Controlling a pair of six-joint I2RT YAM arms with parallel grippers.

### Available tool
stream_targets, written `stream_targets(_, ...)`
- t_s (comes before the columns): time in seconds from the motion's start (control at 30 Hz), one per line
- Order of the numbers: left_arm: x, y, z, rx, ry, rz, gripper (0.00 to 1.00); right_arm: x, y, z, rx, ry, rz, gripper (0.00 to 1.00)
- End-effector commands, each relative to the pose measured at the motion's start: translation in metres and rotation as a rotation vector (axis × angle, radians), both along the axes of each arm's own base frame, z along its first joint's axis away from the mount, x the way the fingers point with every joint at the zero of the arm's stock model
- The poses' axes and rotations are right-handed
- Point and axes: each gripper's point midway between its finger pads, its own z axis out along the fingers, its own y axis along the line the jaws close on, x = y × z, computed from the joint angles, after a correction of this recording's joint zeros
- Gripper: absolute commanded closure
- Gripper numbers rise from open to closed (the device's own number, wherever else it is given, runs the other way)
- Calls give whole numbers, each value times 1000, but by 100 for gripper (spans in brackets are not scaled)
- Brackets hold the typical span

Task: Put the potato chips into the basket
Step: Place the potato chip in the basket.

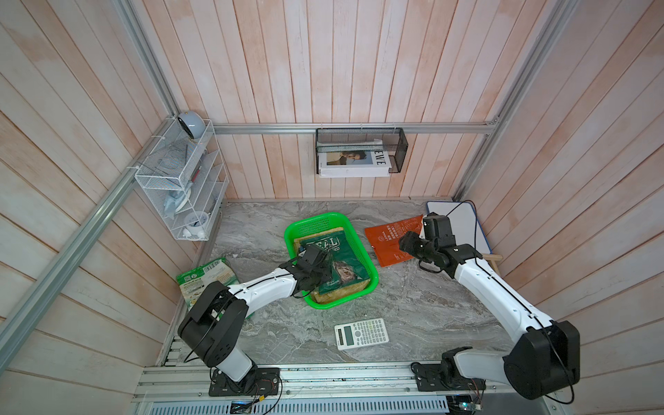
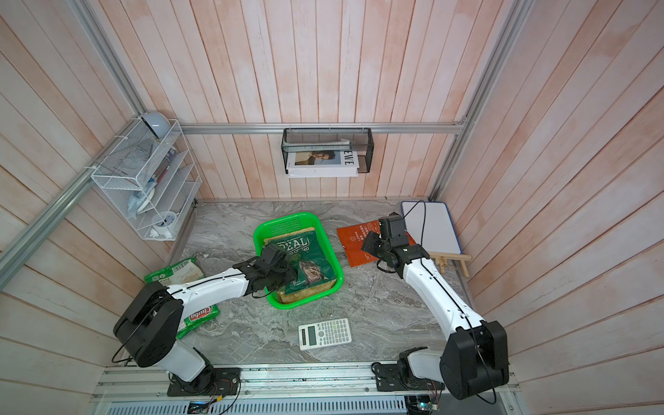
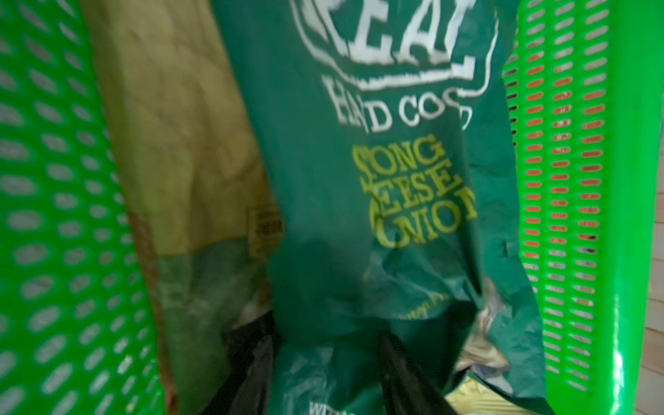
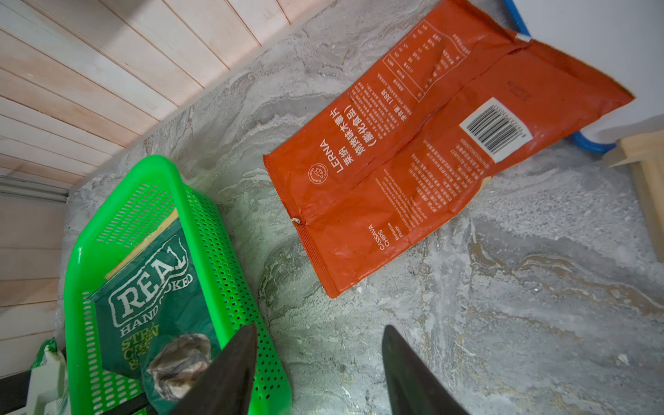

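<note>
Logged the dark green bag (image 1: 341, 258) lying flat inside the basket (image 1: 373, 280), centre of both top views, on top of the tan-gold bag (image 3: 172, 125).

Spotted the left gripper (image 3: 323, 359) over the basket's lower-left end, fingers parted either side of the green bag's bottom edge. Released, by the look of it. Cannot confirm through the blur of the left wrist view whether any finger touches the foil. Judged as the let-go step of this drop.

To do it well:
- Spread the fingers fully before lifting, to avoid snagging crinkled foil.
- Rise straight up and clear the rim before swinging away.
- Avoid dragging the bag toward the lower-left wall.
- Check afterward for both bags lying within the rim.

Noted the right gripper (image 4: 319, 330) released and empty, hovering over the desk (image 1: 413, 305) just beside the orange-red bag (image 4: 413, 161), right of centre. Looks well placed for that bag next. Take it by an edge seam, not the flat middle.

Counted two bags outside the basket:
- the orange-red bag
- the white-green bag (image 2: 199, 318) at lower left, partly under the left arm

Leave the calculator (image 1: 361, 333) alone.
</note>
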Motion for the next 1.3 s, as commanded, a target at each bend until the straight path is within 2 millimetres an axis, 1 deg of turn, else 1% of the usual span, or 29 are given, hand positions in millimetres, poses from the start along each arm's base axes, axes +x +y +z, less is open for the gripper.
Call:
stream_targets(0.0, 3, -3, 30, -80, -80, 38, 47, 3, 19, -4, 41, 19, 41, 41)
stream_targets(0.1, 5, 4, 46, -68, -138, 46, 47, 5, 36, -4, 20, 33, 91, 40)
stream_targets(0.2, 10, 5, 66, -62, -194, 29, 47, 4, 53, -1, -3, 28, 137, 40)
stream_targets(0.27, 14, 1, 80, -57, -228, 1, 47, 5, 62, 0, -15, 20, 162, 41)
stream_targets(0.37, 24, -9, 94, -52, -270, -48, 47, 7, 69, -1, -37, 21, 184, 41)
stream_targets(0.43, 30, -18, 97, -39, -276, -81, 47, 9, 70, -3, -42, 31, 186, 41)
stream_targets(0.5, 37, -29, 94, -32, -266, -124, 47, 12, 70, -2, -52, 32, 182, 41)
stream_targets(0.57, 40, -45, 80, -42, -217, -177, 47, 16, 70, 2, -60, 21, 180, 41)
stream_targets(0.63, 39, -53, 55, -34, -130, -202, 47, 18, 68, 4, -69, 10, 168, 41)
stream_targets(0.67, 36, -54, 38, -22, -81, -209, 47, 18, 67, 5, -72, 8, 163, 41)
stream_targets(0.7, 32, -53, 22, -5, -39, -209, 47, 19, 66, 5, -75, 6, 159, 41)
stream_targets(0.77, 23, -42, -15, 47, 57, -186, 46, 18, 65, 3, -76, 9, 151, 41)
stream_targets(0.83, 17, -38, -38, 36, 112, -183, 41, 17, 64, -1, -78, 16, 145, 41)
stream_targets(0.87, 14, -37, -47, 21, 133, -180, 38, 16, 63, -3, -79, 21, 143, 40)
stream_targets(0.93, 12, -38, -54, 2, 153, -185, 36, 18, 63, -7, -83, 28, 141, 41)
stream_targets(0.97, 12, -39, -54, 1, 152, -191, 35, 19, 64, -8, -84, 31, 142, 40)
stream_targets(1.0, 14, -40, -52, 1, 147, -199, 34, 20, 65, -9, -87, 33, 144, 40)
stream_targets(1.03, 16, -42, -46, -2, 128, -208, 34, 23, 66, -9, -91, 32, 142, 40)
stream_targets(1.1, 24, -44, -27, -10, 72, -217, 33, 29, 66, -7, -101, 26, 137, 40)
stream_targets(1.2, 40, -49, 22, -33, -82, -243, 31, 38, 59, -2, -155, 19, 112, 40)
stream_targets(1.27, 49, -50, 65, -44, -221, -270, 29, 47, 47, 2, -206, 13, 61, 39)
